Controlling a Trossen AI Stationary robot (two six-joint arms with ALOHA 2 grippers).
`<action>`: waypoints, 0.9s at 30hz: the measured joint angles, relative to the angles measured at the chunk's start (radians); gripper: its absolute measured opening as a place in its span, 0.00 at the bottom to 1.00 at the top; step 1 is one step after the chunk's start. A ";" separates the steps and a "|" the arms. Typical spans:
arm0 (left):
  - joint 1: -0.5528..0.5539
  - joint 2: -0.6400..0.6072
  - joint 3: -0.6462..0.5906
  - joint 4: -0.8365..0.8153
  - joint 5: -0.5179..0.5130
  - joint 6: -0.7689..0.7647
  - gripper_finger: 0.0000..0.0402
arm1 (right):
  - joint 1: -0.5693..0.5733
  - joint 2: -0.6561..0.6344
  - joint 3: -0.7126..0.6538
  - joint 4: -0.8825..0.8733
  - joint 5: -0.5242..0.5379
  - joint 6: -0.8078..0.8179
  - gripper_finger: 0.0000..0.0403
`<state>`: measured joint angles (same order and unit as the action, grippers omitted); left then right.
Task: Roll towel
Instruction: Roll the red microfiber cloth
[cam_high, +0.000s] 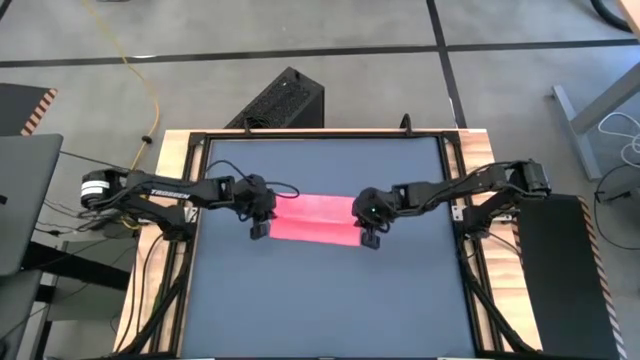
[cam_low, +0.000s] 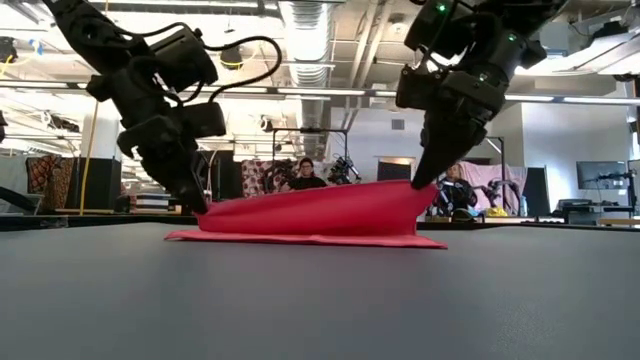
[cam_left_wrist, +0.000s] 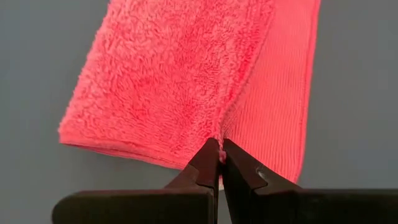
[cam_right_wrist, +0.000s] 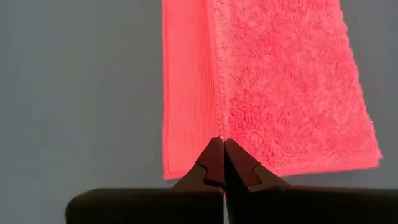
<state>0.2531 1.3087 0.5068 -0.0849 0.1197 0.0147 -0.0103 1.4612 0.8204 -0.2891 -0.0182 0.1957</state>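
Left end effector (cam_high: 259, 226) pinched tight on one end of the towel's (cam_high: 312, 217) upper layer, right end effector (cam_high: 369, 236) clamped on the other end, edge lifted between them, lower layer flat mid-counter (cam_high: 320, 300), a person (cam_low: 304, 175) seated far behind.

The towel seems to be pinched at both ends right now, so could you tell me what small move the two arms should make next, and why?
Probably carry the lifted edge across together and lay it flat. The left gripper and right gripper are each shut on an edge of the towel, and the low view shows that layer raised, higher at the right end, while the bottom layer still rests on the table.
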 joint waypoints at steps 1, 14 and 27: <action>-0.005 0.009 0.000 0.006 0.000 -0.009 0.00 | 0.008 0.000 -0.006 0.017 0.008 0.013 0.03; -0.071 0.052 0.000 0.023 -0.019 -0.051 0.00 | 0.099 0.038 -0.053 0.106 0.036 0.148 0.04; -0.153 0.052 0.001 0.010 -0.039 -0.064 0.00 | 0.140 0.175 -0.048 0.154 0.047 0.210 0.04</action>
<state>0.1001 1.3604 0.5076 -0.0748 0.0809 -0.0498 0.1297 1.6365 0.7723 -0.1352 0.0293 0.4052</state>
